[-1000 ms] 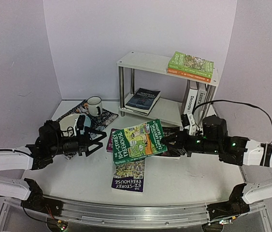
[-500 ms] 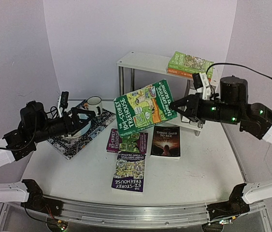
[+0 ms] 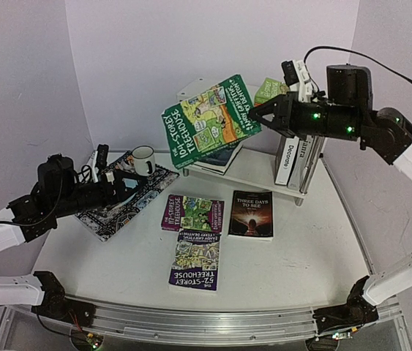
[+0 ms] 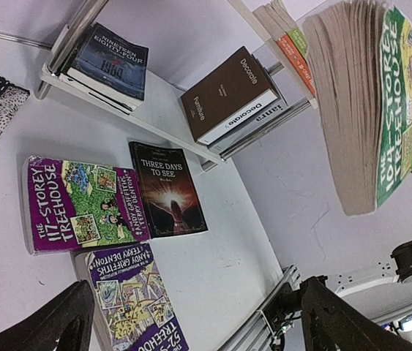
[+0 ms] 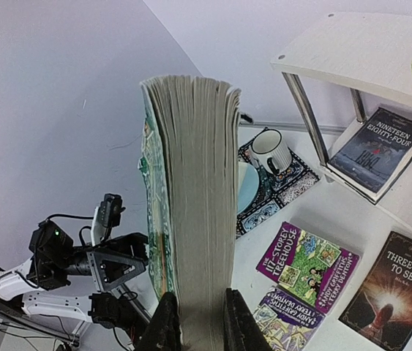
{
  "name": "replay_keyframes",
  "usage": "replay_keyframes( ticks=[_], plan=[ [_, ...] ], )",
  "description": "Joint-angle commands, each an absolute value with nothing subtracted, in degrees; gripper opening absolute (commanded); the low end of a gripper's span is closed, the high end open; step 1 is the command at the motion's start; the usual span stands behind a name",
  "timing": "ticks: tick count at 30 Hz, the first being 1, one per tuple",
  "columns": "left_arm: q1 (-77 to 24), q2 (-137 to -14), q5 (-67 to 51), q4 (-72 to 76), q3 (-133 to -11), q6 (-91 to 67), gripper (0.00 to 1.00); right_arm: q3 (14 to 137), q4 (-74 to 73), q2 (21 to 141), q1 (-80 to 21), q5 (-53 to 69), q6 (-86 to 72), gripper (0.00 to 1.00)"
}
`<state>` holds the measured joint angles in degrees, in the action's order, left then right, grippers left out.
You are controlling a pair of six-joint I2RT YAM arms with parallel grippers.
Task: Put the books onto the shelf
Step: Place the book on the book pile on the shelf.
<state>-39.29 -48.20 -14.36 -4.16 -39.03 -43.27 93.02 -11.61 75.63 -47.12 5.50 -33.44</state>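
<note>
top view: the green book is pinched by the right pincer, raised before the shelf; the left pincer is spread, seemingly over the placemat. left wrist: three books are laid on the table. right wrist: the green book's page edge is gripped.

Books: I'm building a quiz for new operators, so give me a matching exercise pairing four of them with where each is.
1. green 104-Storey Treehouse
2. Three Days to See
3. Nineteen Eighty-Four
4. Decorate

A. flat on the table
B. upright on the shelf's lower board
C. held aloft by the right end effector
D. flat on the shelf's lower board

Pairs: 1-C, 2-A, 3-D, 4-B
</note>
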Motion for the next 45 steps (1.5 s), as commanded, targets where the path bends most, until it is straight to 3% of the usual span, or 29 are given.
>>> replay_keyframes(
  ticks=[1,21,26,38,45],
  plan=[
    [-39.03,-48.73,-13.13,-3.56,-42.15,-41.92,1.0,100.44,-6.76,78.19,-41.72,9.81,-33.18,0.0],
    [-39.02,-50.09,-13.19,-3.43,-42.12,-41.82,1.0,118.02,-5.39,90.34,-30.04,19.43,-40.81,0.0],
    [-38.98,-50.04,-13.37,-3.34,-41.66,-42.03,1.0,119.92,-3.18,92.44,-23.29,22.15,-46.65,0.0],
    [-39.01,-49.29,-13.28,-3.34,-40.72,-42.22,1.0,112.63,7.4,93.09,-6.6,27.96,-61.21,0.0],
    [-39.0,-49.82,-13.37,-3.17,-40.87,-42.1,1.0,104.18,12.44,89.79,-4.1,26.41,-64.87,0.0]
  ],
)
